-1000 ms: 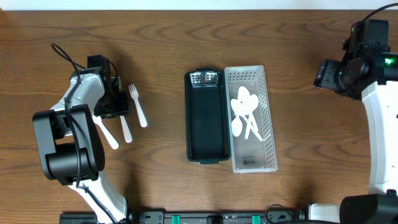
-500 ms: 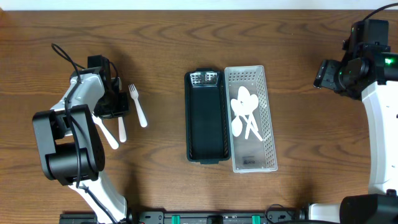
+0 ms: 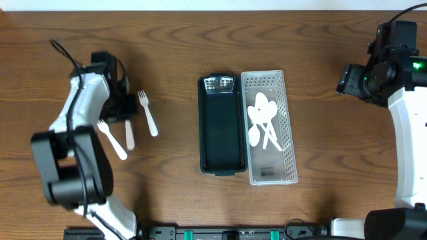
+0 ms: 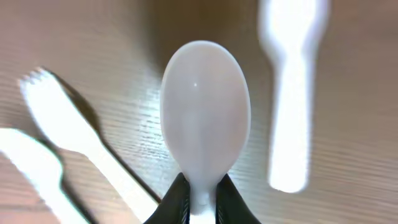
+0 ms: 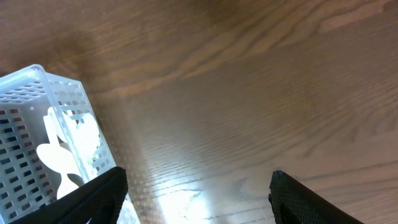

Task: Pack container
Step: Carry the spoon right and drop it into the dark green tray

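My left gripper [image 4: 202, 204] is shut on the neck of a white plastic spoon [image 4: 205, 106], whose bowl points away from the camera just above the wood. In the overhead view that gripper [image 3: 126, 115] is at the table's left with the spoon [image 3: 129, 137] sticking out below it. A white fork [image 3: 148, 113] lies just right of it, another white fork [image 3: 112, 140] just left. In the middle stand a black tray [image 3: 220, 157] and a white perforated basket [image 3: 288, 133] holding white spoons [image 3: 262, 120]. My right gripper [image 5: 199, 199] hangs open and empty at the far right.
The basket's corner [image 5: 37, 87] shows at the left of the right wrist view, bare wood beyond it. A blurred white utensil [image 4: 292, 93] lies to the right of the held spoon, a fork [image 4: 74, 137] to its left.
My left gripper has shut on the spoon and lifted it off the table. The right arm is still.
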